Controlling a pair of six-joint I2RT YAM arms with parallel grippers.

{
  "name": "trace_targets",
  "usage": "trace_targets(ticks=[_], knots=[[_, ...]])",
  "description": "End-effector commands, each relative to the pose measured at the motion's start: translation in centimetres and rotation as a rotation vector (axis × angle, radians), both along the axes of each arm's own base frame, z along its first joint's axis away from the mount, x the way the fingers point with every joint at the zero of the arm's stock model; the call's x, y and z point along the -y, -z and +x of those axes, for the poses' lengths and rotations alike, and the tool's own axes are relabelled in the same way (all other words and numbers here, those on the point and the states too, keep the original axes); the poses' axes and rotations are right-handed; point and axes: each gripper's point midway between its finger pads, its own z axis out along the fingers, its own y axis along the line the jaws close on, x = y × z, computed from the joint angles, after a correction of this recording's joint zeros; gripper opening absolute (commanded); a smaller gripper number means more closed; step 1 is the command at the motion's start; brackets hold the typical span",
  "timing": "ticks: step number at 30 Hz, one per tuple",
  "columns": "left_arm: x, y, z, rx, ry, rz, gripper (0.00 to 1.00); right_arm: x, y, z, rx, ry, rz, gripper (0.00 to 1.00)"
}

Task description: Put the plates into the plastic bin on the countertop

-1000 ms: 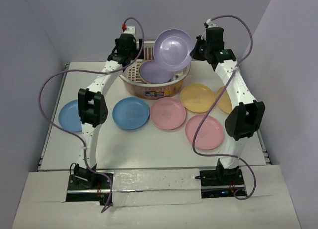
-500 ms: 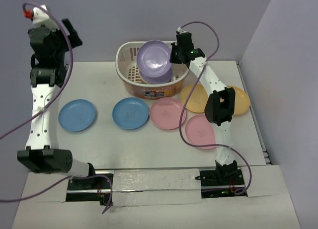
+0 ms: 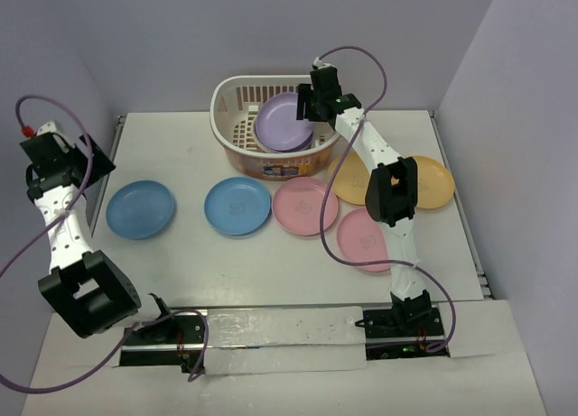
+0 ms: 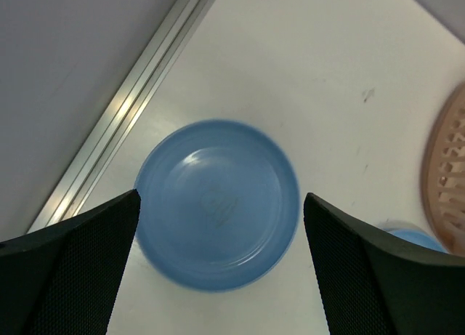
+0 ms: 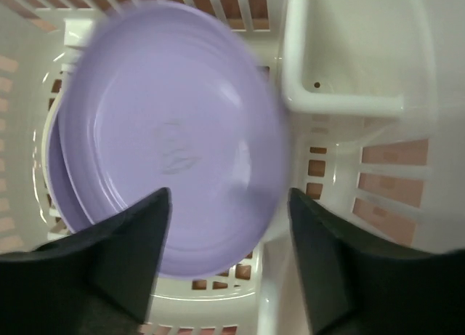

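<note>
- Over the plastic bin (image 3: 233,98), at the back of the surface (image 3: 271,272), the right gripper (image 5: 225,200) hung with its jaws parted and nothing between them.
- Just below it a lilac plate (image 5: 174,146) lay face-up on a second lilac plate (image 5: 54,179) inside the bin. It was blurred in the wrist view, so I could not tell whether it had fully settled.
- Well apart at the left side, the left gripper (image 4: 221,198) stood wide and empty above and to the left of a blue plate (image 4: 216,213), not touching it, with the plate framed between its fingers.
- Six plates lay flat on the surface in front of the bin: that blue one, another blue plate (image 3: 237,206), two pink plates (image 3: 305,206) and two yellow-orange plates (image 3: 357,177).
- My reading: the drop on the right was the step in hand, and the left arm was lined up for the next pick.
- That pick would call for a descent toward the plate and a bite on the rim (a shallow plate lying flat offers little else). The right arm would need to rise clear of the bin wall before reaching for a yellow-orange plate nearby.
</note>
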Motion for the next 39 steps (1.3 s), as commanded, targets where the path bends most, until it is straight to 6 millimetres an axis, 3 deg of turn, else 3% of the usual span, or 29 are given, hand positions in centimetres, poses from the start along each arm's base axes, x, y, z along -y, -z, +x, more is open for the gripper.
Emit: trace_targets(ticks=[1, 2, 5, 10, 13, 15, 17, 19, 22, 25, 29, 32, 33, 39], knots=[[-0.2, 0.1, -1.7, 0.019, 0.032, -0.045, 0.99, 0.0, -3.2, 1.6, 0.105, 0.025, 0.019, 0.88], [-0.6, 1.0, -2.2, -0.010, 0.018, -0.049, 0.98, 0.0, -3.8, 1.5, 0.114, 0.023, 0.021, 0.99], [-1.8, 3.4, -3.4, -0.066, -0.020, -0.075, 0.97, -0.1, -5.5, 1.1, 0.138, 0.010, 0.033, 1.00], [-3.5, 8.7, -6.0, -0.190, -0.097, -0.143, 0.93, -1.0, -11.0, -1.1, 0.205, -0.062, 0.062, 1.00], [-4.0, 11.1, -7.1, -0.241, -0.113, -0.187, 0.92, -2.2, -14.5, -3.9, 0.245, -0.166, 0.074, 1.00], [-4.0, 12.5, -7.4, -0.271, -0.110, -0.215, 0.91, -2.4, -15.8, -6.1, 0.258, -0.233, 0.066, 1.00], [-3.7, 14.0, -7.7, -0.300, -0.099, -0.251, 0.87, -3.0, -14.3, -8.6, 0.214, -0.331, 0.062, 1.00], [-3.4, 15.2, -7.9, -0.322, -0.094, -0.271, 0.84, -3.5, -15.8, -11.6, 0.264, -0.458, 0.036, 1.00], [-3.2, 16.5, -8.0, -0.342, -0.090, -0.289, 0.80, -4.4, -13.5, -15.6, 0.273, -0.644, -0.058, 1.00], [-3.1, 18.1, -8.3, -0.374, -0.095, -0.303, 0.77, -4.8, -7.4, -19.9, 0.250, -0.830, -0.276, 1.00], [-3.2, 19.9, -8.6, -0.428, -0.104, -0.336, 0.64, -6.4, -2.3, -25.8, 0.329, -1.084, -0.542, 1.00], [-3.2, 20.6, -8.6, -0.446, -0.105, -0.347, 0.53, -7.5, -0.7, -27.8, 0.367, -1.212, -0.635, 1.00], [-3.2, 20.9, -8.5, -0.454, -0.103, -0.354, 0.41, -8.4, 0.1, -28.8, 0.415, -1.296, -0.690, 1.00], [-2.9, 21.5, -8.0, -0.472, -0.069, -0.369, 0.11, -11.9, 3.4, -31.7, 0.548, -1.512, -0.817, 0.99]])
